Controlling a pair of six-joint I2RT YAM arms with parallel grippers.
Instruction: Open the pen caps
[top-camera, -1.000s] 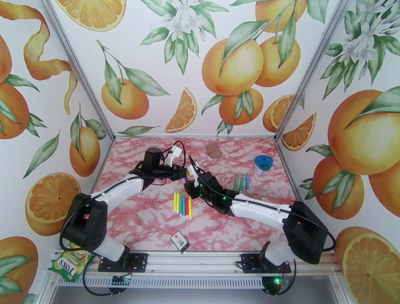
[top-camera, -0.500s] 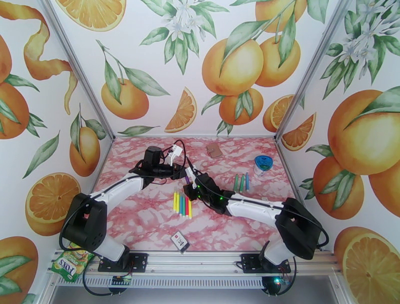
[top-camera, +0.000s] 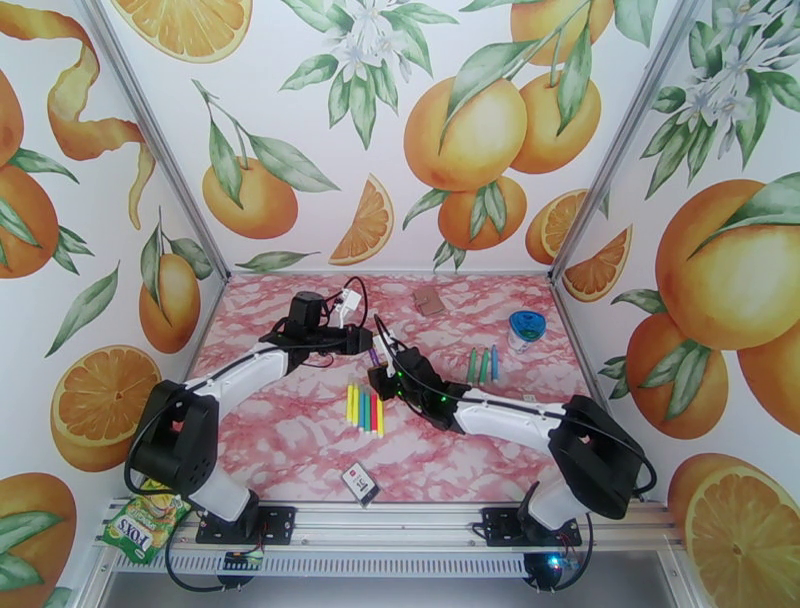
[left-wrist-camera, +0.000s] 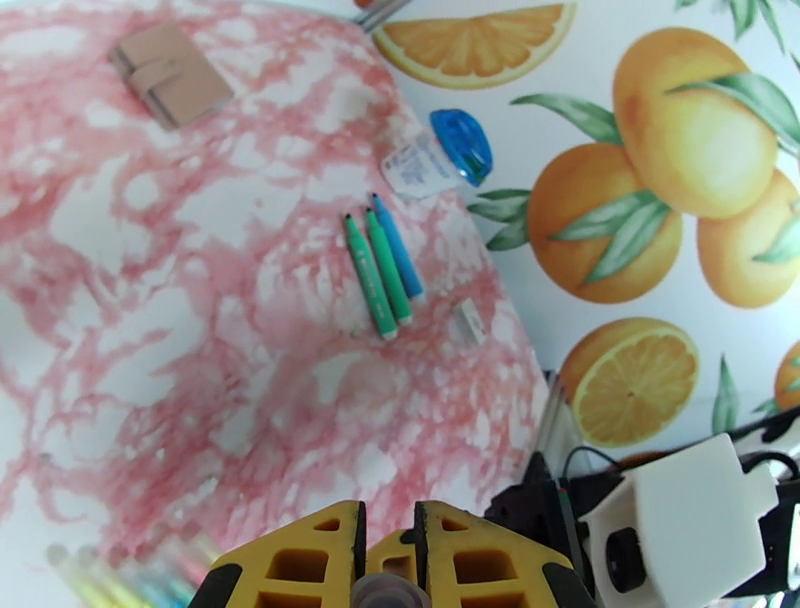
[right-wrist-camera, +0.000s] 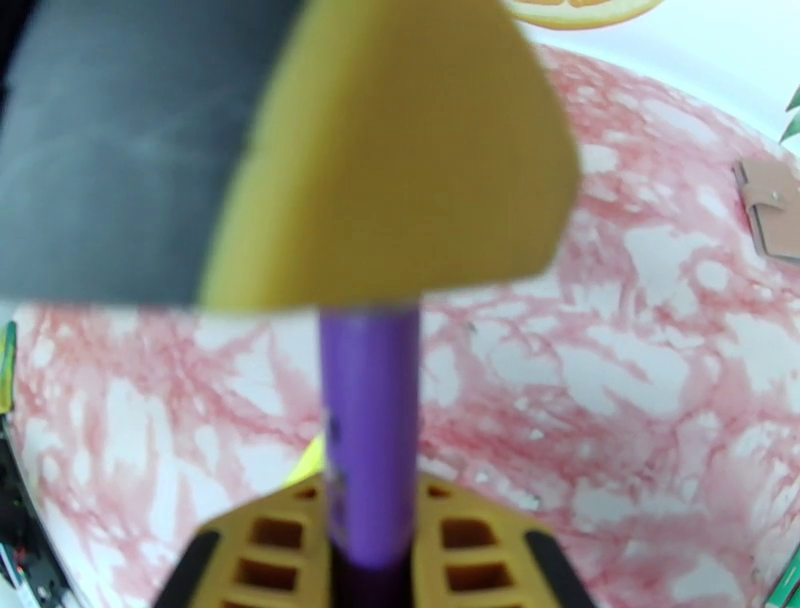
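Purple pen (right-wrist-camera: 369, 420) is up off the table (top-camera: 300, 440), over its middle toward the far edge, long axis running near to far. Right gripper (top-camera: 381, 370) pinches the near end, left gripper (top-camera: 364, 345) is clamped tight on the far end.

- The top view reaches me bright and even; shadows on the table (top-camera: 300, 440) are faint.
- My right wrist view is soft, the purple pen (right-wrist-camera: 368, 400) blurred up close.
- Left wrist: markers (left-wrist-camera: 110, 575) smear at the bottom edge.

Purple pen (right-wrist-camera: 368, 420) top hidden behind blurred pincer finger (right-wrist-camera: 400, 150).
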